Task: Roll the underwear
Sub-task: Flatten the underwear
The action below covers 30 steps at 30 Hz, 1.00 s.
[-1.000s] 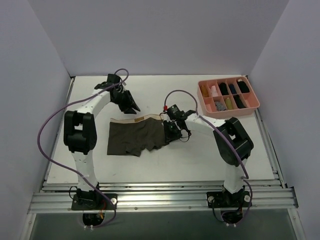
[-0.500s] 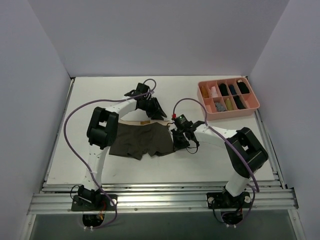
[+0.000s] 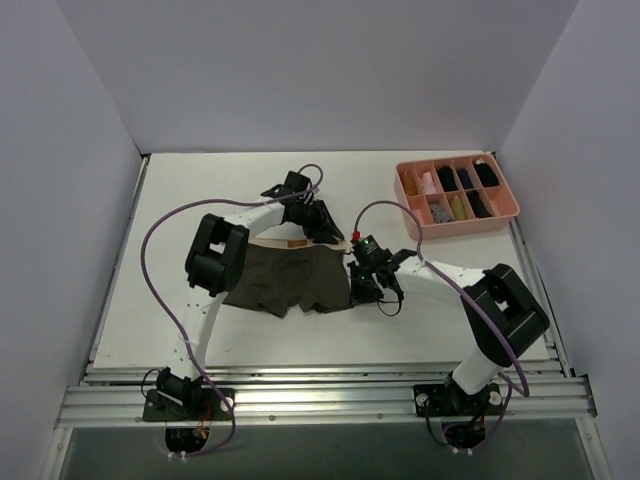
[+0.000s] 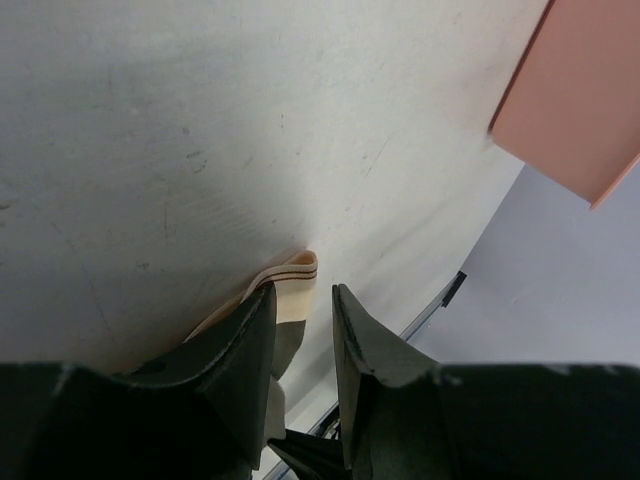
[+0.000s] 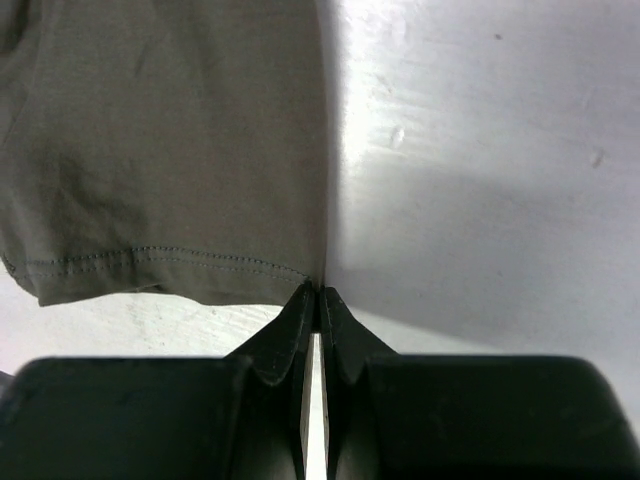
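Right gripper (image 5: 318, 298) pinches the right edge of the underwear (image 3: 290, 280) — olive cloth, flat mid-table, tan waistband on the far side; left gripper (image 4: 303, 325) stands slightly open — straddling that waistband's corner.

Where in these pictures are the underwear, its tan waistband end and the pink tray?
underwear (image 3: 290, 280): top external view, middle of the olive cloth.
waistband end (image 4: 296, 290): left wrist view, striped tan tip between the fingers.
pink tray (image 3: 457, 224): top external view, far right corner.
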### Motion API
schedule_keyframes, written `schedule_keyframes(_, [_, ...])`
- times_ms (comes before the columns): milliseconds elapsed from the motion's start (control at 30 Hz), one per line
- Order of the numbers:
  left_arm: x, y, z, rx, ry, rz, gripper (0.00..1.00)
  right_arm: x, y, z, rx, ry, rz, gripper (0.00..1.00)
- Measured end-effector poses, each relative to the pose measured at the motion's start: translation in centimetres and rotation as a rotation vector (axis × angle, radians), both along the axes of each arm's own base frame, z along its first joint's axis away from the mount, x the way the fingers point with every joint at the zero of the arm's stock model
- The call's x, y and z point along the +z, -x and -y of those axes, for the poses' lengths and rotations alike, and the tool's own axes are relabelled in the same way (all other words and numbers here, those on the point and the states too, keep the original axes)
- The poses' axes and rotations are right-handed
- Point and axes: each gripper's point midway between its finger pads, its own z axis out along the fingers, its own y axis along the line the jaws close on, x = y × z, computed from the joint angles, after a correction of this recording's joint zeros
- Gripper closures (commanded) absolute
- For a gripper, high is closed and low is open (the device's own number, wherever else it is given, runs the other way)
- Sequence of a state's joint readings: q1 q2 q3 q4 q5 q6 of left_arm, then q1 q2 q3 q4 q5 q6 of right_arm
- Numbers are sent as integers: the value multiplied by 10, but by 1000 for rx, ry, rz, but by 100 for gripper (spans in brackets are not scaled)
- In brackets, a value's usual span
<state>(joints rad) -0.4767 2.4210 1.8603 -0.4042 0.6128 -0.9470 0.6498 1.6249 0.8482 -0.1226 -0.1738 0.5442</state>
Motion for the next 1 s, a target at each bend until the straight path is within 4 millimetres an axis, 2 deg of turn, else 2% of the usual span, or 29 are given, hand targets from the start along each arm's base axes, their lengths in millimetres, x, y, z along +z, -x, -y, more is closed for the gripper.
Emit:
schedule_keyframes(200, [-1, -8, 0, 9, -25, 9, 62, 7, 6, 8, -57, -8, 27, 100])
schedule_keyframes(367, [-1, -9, -1, 17, -33, 10, 62, 3, 9, 18, -111, 18, 32, 100])
schedule_keyframes(567, [2, -11, -2, 26, -33, 12, 60, 2, 4, 32, -150, 75, 36, 87])
schedule_keyframes(633, [5, -13, -7, 34, -54, 23, 59, 4, -1, 36, -158, 87, 37, 80])
schedule_keyframes(700, [14, -14, -19, 41, -83, 35, 58, 10, -11, 40, -171, 85, 46, 73])
schedule_keyframes(800, [44, -17, -50, 67, -132, 78, 56, 26, -28, 37, -169, 50, 75, 71])
schedule_keyframes(933, [99, -22, -109, 137, -181, 178, 55, 53, -57, 23, -144, -10, 138, 71])
schedule_keyframes(1000, [118, -19, -144, 183, -216, 207, 55, 57, -69, 14, -122, -26, 146, 72])
